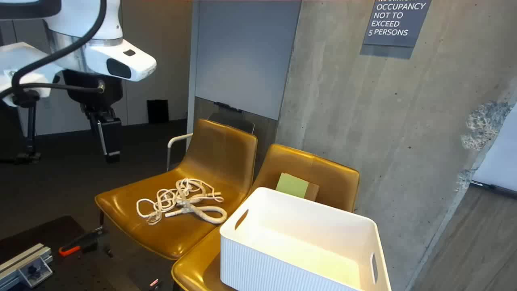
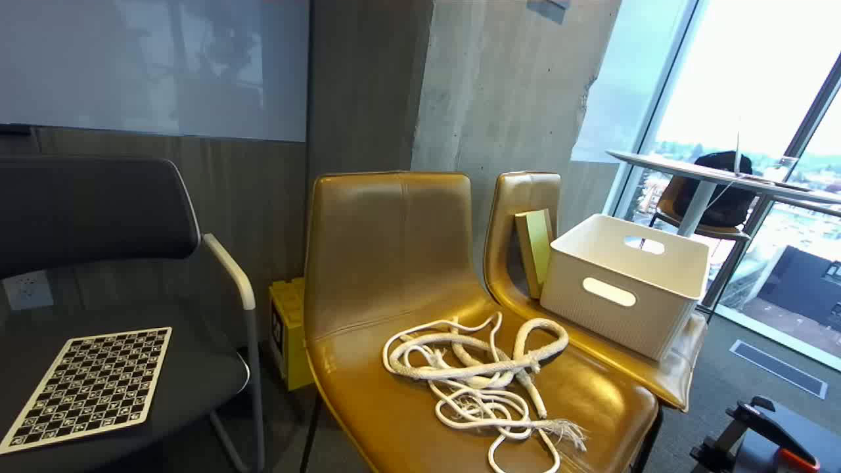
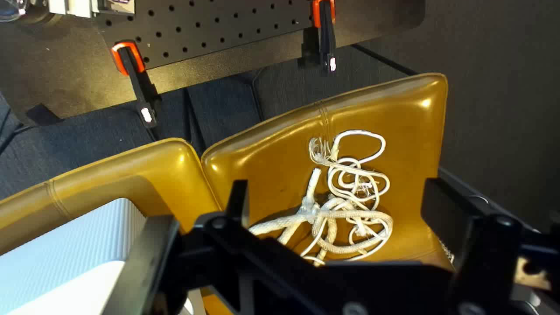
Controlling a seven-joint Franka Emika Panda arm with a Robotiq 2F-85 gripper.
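- A concrete wall point(image 1: 343, 113) rose behind the scene, from one to three o'clock in an exterior view.
- A dark table point(image 3: 78, 83) with a holed board stretched from ten to twelve o'clock in the wrist view.
- Two mustard chairs stood side by side: the rope-bearing chair point(image 2: 391, 256) and the bin-bearing chair point(image 1: 335, 178), toward three o'clock from it in an exterior view.
- The white arm point(image 1: 76, 22) hung at ten o'clock in an exterior view.
- The white bin point(image 1: 262, 262), ribbed and open-topped, sat upright on its chair, toward eight o'clock in the wrist view.
- The rope point(image 3: 345, 214), a tangle of thick and thin strands with frayed ends, lay loose on its seat, outside the bin, between nine and ten o'clock from it in an exterior view.
- A green block point(image 2: 540, 246) leaned on the backrest beside the bin; whether it was a book or a box could not be told.
- The fingers point(image 3: 446, 205) stood wide apart and gripped nothing. They framed the rope in the wrist view; an exterior view put it between four and five o'clock from them, not touching. By judgement, the handling was at an early point: no hold was taken, and any lifting was left undone.
- Orange-and-black clamps point(image 3: 137, 85) sat on the table's edge.
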